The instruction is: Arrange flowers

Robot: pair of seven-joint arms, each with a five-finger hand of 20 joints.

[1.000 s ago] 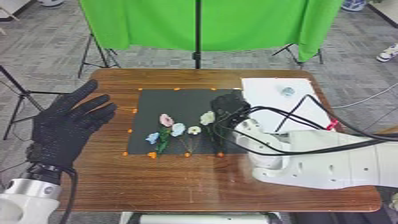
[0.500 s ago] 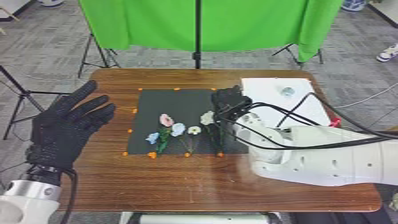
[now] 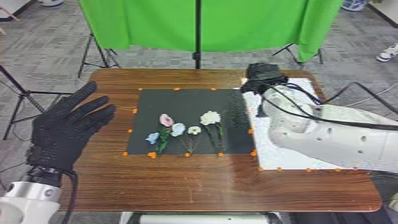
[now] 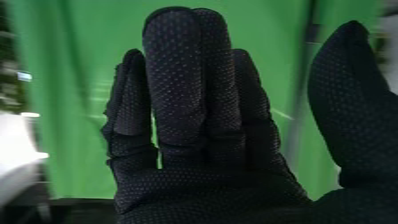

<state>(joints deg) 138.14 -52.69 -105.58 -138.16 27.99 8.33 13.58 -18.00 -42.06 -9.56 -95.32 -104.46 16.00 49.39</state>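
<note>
Right arm, right of frame: white rounded shell, small dark round recesses, black cables outside. Left arm, lower left: white shell, silvery collar, black cable. Black fabric gloves carry fine pale dots.

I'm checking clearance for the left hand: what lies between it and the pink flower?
From the left hand to the pink flower, the head view shows brown tabletop, orange marks, then black mat.
</note>
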